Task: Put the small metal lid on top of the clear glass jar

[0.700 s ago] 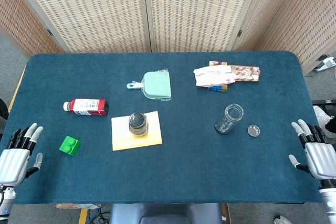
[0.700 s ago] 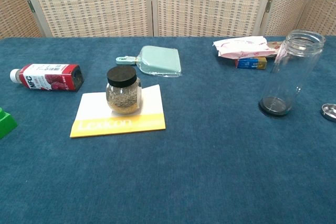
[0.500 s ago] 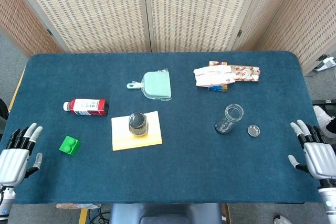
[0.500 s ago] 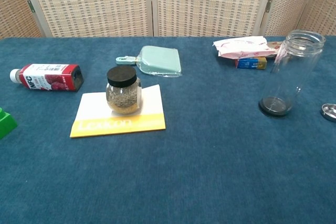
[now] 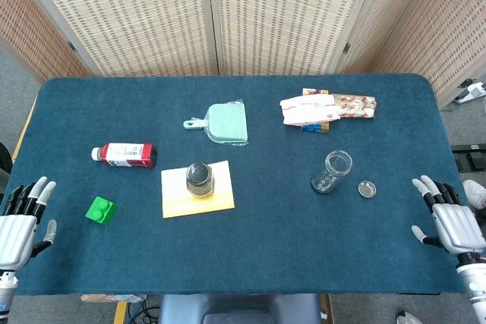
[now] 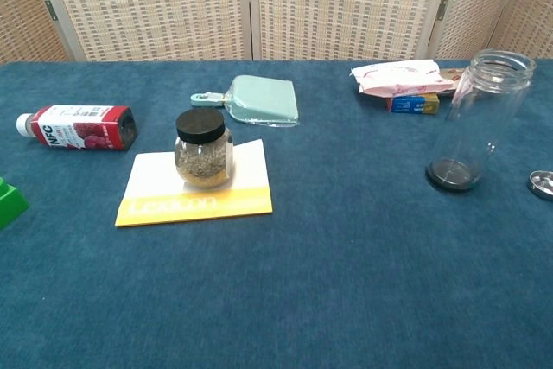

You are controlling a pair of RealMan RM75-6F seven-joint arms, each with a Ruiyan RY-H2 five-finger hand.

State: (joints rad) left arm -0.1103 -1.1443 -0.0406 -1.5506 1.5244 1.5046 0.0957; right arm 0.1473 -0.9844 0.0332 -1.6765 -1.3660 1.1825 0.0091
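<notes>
A clear glass jar (image 5: 331, 172) (image 6: 478, 121) stands upright and uncovered on the right half of the blue table. Just to its right the small metal lid (image 5: 367, 189) (image 6: 542, 183) lies flat on the cloth, apart from the jar. My right hand (image 5: 451, 222) hovers at the table's right front corner, fingers spread, holding nothing, well right of the lid. My left hand (image 5: 19, 221) sits at the left front corner, also spread and empty. Neither hand shows in the chest view.
A spice jar with a black cap (image 5: 200, 178) stands on a yellow card (image 5: 197, 191). A red-labelled bottle (image 5: 124, 154) lies on its side, a green block (image 5: 100, 209) near it. A mint dustpan (image 5: 222, 123) and snack packets (image 5: 325, 108) lie farther back.
Both hands have drifted slightly: the left one outward toward the left edge, the right one a little inward and lower. Jar and lid have not moved.
</notes>
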